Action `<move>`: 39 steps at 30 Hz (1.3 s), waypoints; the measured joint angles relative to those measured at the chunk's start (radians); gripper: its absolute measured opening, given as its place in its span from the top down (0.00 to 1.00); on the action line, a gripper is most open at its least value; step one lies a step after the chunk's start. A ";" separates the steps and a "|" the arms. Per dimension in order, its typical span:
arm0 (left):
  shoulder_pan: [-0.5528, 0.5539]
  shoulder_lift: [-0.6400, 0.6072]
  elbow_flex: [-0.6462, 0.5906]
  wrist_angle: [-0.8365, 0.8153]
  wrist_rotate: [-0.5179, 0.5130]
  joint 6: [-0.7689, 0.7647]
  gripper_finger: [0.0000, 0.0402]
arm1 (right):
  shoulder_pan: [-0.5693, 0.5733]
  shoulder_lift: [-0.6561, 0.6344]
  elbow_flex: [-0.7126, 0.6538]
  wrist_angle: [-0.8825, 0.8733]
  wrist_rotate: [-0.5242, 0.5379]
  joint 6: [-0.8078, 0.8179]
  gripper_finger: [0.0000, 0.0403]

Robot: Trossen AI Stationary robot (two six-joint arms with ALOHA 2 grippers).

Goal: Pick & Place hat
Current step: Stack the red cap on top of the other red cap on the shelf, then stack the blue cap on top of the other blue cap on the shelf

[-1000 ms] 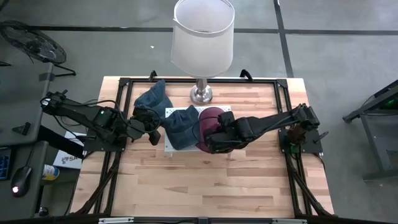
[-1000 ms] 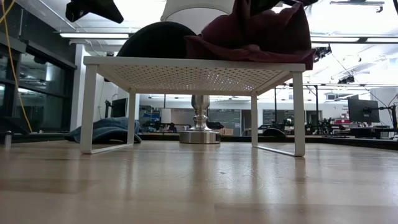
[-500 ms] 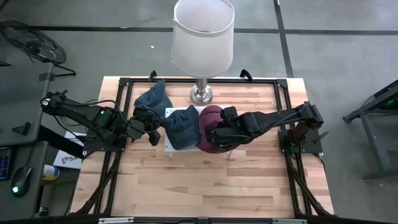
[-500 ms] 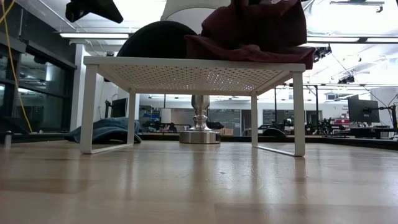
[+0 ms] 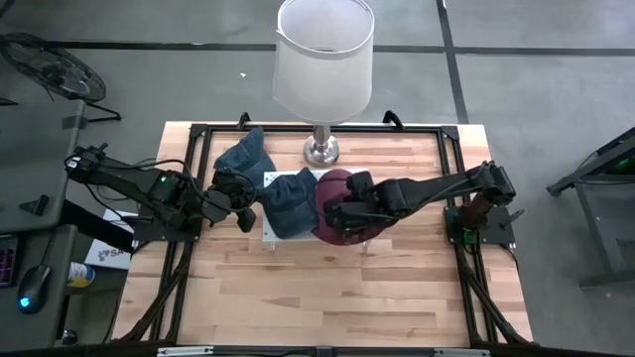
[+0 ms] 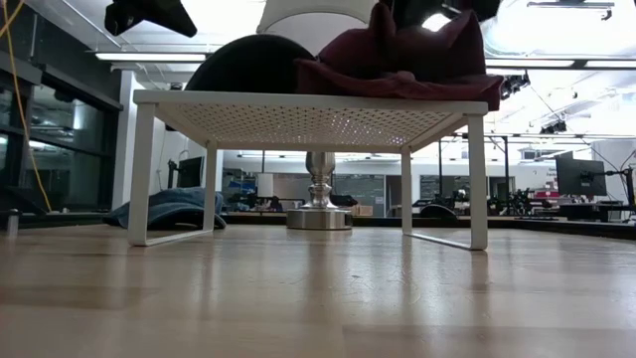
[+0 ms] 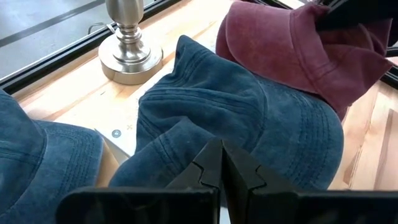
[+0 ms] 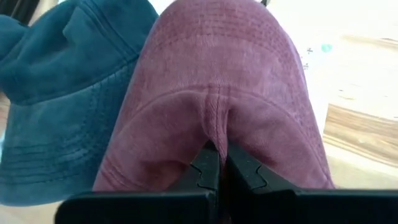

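On rack, right end effector (image 8: pixel 217 163) shut — seemingly pinching maroon hat (image 8: pixel 217 81)

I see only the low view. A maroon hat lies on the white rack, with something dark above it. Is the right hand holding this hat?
Observer: Yes. The right wrist view shows the right hand shut on a fold of the maroon hat.
Operator: And the dark dome beside it on the rack, what is it?
Observer: It is a blue hat, lying against the maroon one on the white rack.
Operator: Where is the left hand?
Observer: The left hand is shut, at the blue hat's edge. I cannot tell whether it grips the cloth.
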 joint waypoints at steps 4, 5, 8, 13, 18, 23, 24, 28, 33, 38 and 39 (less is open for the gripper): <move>0.000 0.000 0.000 0.000 0.000 0.000 1.00 | 0.000 0.000 -0.021 0.027 -0.006 -0.001 1.00; 0.000 0.000 0.000 0.000 0.000 0.000 1.00 | 0.000 0.000 -0.021 0.028 -0.009 -0.006 1.00; 0.000 0.000 0.000 0.000 0.000 0.000 1.00 | 0.000 0.000 -0.021 0.028 -0.019 -0.007 0.97; 0.000 0.000 0.000 0.000 0.000 0.000 1.00 | 0.000 -0.012 -0.020 0.024 -0.046 -0.025 0.90; 0.000 0.000 0.000 0.000 0.001 0.000 1.00 | 0.001 -0.044 -0.020 0.033 -0.061 -0.053 0.78; 0.000 0.000 0.000 0.000 0.002 0.000 1.00 | 0.002 -0.089 -0.020 0.054 -0.054 -0.081 0.67; 0.000 0.000 0.000 0.000 0.002 0.000 1.00 | 0.002 -0.099 -0.020 0.063 -0.055 -0.094 0.66; 0.000 0.000 0.000 0.000 0.004 0.000 1.00 | 0.002 -0.132 -0.019 0.139 -0.059 -0.179 0.62; 0.000 0.000 0.000 0.000 0.005 0.000 1.00 | 0.002 -0.145 -0.019 0.295 -0.118 -0.386 0.65; 0.000 0.000 0.000 0.000 0.005 0.000 1.00 | 0.012 -0.125 -0.019 0.443 -0.140 -0.602 0.79; 0.000 0.000 0.000 0.000 0.005 0.000 1.00 | 0.015 -0.118 -0.019 0.466 -0.139 -0.632 0.83</move>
